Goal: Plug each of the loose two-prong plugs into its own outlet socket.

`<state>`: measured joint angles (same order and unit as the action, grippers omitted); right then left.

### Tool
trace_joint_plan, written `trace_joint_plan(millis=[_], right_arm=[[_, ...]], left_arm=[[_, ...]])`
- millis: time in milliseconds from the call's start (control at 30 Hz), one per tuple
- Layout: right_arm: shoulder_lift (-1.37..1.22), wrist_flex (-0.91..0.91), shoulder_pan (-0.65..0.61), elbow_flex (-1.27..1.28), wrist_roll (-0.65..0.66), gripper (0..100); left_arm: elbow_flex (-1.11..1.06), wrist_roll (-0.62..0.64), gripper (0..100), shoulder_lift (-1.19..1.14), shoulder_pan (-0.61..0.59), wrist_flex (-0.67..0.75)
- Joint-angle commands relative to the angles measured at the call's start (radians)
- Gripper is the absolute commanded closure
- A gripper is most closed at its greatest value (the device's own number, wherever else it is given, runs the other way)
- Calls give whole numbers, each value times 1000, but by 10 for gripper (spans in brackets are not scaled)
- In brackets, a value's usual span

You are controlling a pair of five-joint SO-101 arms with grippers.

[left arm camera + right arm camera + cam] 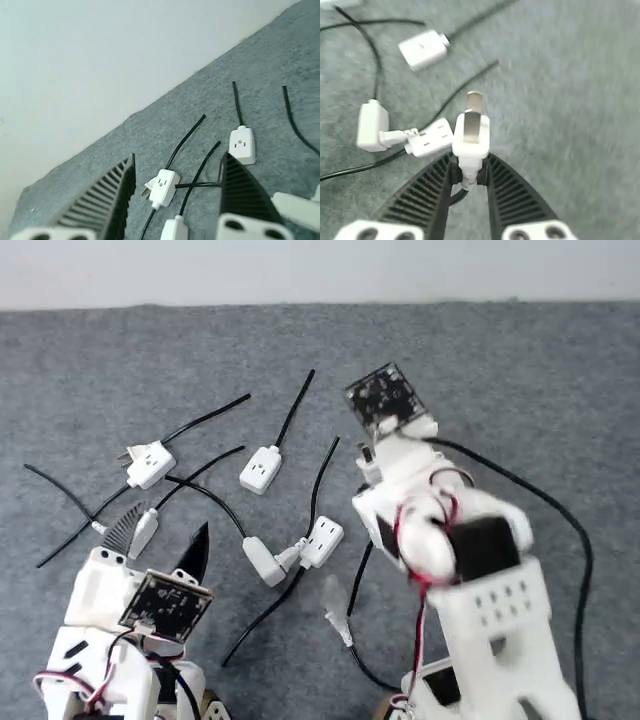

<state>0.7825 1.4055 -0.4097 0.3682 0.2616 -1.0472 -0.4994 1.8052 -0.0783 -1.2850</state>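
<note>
Grey short-pile carpet surface (540, 360) across whole work area; fine speckled texture, uniform tone. Plain pale wall (300, 270) behind, meeting carpet along a straight edge at far side. Wall matt, off-white. Lighting even and diffuse; shadows on carpet soft and faint. Same wall-carpet boundary seen slanting in left wrist view

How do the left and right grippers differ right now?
The left gripper is part open; the right gripper is shut. The left gripper holds nothing; the right gripper grips a white plug by its cord end, prongs pointing away. Both are black and above the grey mat.
</note>
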Motion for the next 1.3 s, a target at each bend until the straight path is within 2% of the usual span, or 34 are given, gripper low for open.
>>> trace_joint_plan(millis=[0,100,267,567,1033,1267], right_arm=[[110,36,-74,-28,60,990],[168,85,-150,-23,121,990],[260,122,-228,-25,133,990],[298,159,-430,14,181,991],[298,139,-441,52,256,991],[308,117,-444,48,256,991]], left_arm=[[27,69,742,15,66,87],[27,107,742,15,95,138],[28,163,742,15,180,189],[104,187,742,15,356,192],[174,187,742,15,548,170],[163,187,742,15,560,169]])
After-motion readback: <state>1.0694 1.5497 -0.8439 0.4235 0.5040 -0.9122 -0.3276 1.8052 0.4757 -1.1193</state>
